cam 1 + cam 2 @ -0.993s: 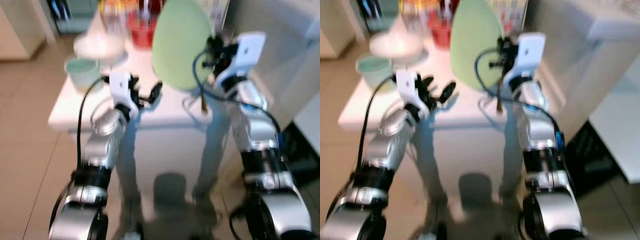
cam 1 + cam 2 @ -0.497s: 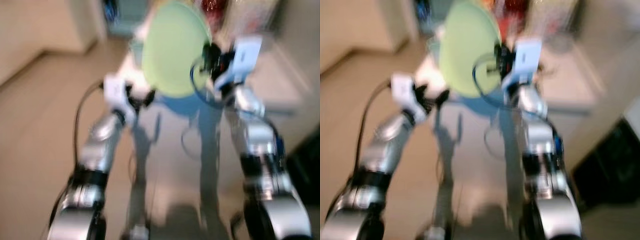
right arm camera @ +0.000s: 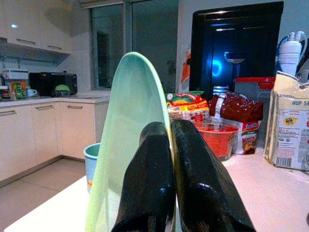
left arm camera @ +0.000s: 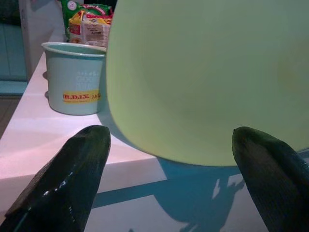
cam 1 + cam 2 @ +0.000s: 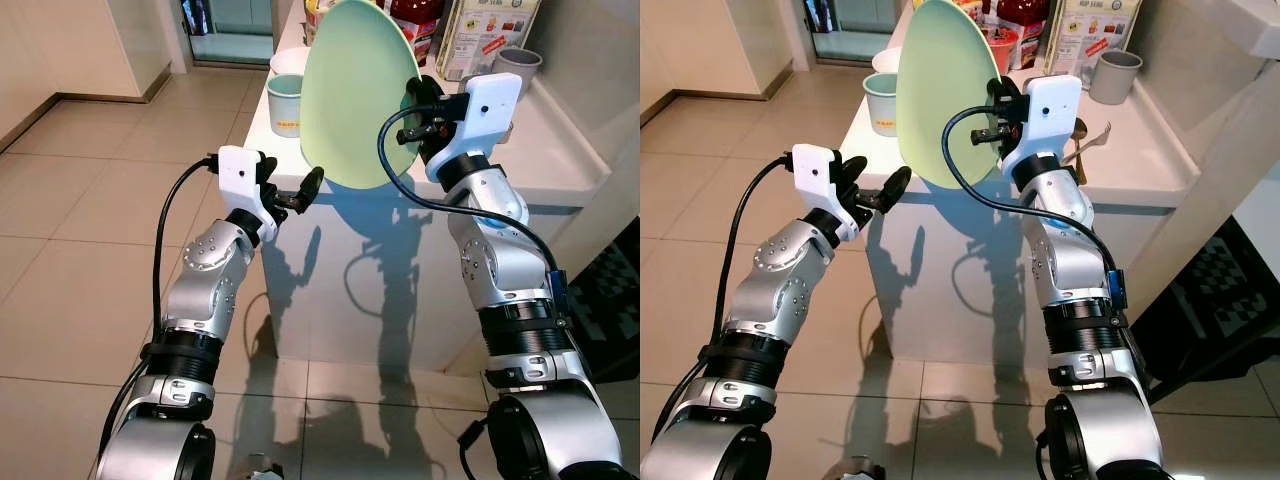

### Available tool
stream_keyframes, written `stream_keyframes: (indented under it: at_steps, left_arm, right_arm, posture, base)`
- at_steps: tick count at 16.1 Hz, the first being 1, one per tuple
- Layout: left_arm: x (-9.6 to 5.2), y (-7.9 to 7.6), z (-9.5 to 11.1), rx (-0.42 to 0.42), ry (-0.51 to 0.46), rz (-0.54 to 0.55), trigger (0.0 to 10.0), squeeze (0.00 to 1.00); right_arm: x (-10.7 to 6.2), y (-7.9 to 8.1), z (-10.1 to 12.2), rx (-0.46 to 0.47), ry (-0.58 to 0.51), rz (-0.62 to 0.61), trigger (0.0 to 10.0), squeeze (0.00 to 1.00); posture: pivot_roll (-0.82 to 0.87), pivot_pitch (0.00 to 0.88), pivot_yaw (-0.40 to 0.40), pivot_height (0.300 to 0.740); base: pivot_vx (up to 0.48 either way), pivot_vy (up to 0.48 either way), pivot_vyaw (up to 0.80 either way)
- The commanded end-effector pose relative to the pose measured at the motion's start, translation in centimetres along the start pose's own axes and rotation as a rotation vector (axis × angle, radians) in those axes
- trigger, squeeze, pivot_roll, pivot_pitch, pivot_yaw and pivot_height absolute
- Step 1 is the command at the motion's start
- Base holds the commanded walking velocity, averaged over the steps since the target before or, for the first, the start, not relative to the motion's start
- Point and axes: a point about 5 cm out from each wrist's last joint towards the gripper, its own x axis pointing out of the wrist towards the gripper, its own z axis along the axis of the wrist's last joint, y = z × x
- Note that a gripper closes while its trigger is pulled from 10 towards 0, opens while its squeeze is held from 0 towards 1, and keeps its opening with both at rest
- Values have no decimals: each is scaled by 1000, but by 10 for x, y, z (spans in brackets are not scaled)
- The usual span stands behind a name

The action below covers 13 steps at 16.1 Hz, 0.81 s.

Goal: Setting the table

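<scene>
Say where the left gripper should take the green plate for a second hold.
The green plate stands on edge, pinched at its right rim by the right gripper. The open left gripper is best brought to the lower left rim from the robot's side, one of its fingers on each face: the thin rim is the only graspable part.
</scene>
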Motion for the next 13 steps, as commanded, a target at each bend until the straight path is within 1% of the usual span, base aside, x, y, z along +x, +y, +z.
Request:
stream_keyframes:
  at_steps: [1,6,9,11,13]
  left_arm:
    - [2,-4,4,10,-16,-11,10000,0]
    - [-1,-2,2,6,-12,-2,10000,0]
    - [-12,10,11,22,-29,11,10000,0]
    - [-14,11,9,26,-23,17,10000,0]
    - [-12,8,7,26,-16,21,10000,0]
  right_arm:
    - [0,-2,10,-13,-47,-2,10000,0]
    - [-3,-5,15,-36,-61,8,10000,0]
    - [-15,-24,13,-70,-49,-14,10000,0]
    - [-16,-25,12,-73,-47,-24,10000,0]
    - [-15,-21,11,-67,-46,-17,10000,0]
  posture:
    - [38,0,-2,740]
    - [36,0,-8,740]
    - [48,0,-8,740]
    - [50,0,-6,740]
    - [51,0,-8,740]
  base:
    - [0,0,0]
    - [0,0,0]
    - [0,0,0]
    - [0,0,0]
    - [0,0,0]
